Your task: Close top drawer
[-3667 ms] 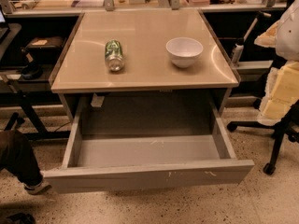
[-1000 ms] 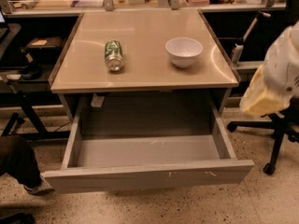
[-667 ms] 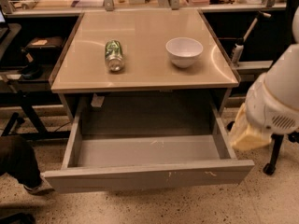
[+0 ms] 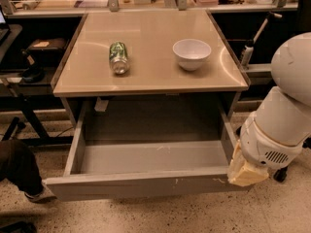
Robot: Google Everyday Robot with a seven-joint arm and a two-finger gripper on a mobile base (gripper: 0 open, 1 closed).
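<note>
Top drawer (image 4: 146, 187): 1, pulled fully out. Gripper (image 4: 247, 171): at its right front corner; whether open or closed cannot be told. Recommended: push the front squarely, nearer centre.

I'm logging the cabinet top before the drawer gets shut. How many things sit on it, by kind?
Can: 1, green, on its side.
Bowl: 1, white, upright.
Total: 2 on the cabinet top.
The gripper is off the top, by the right front corner of the open top drawer.
</note>
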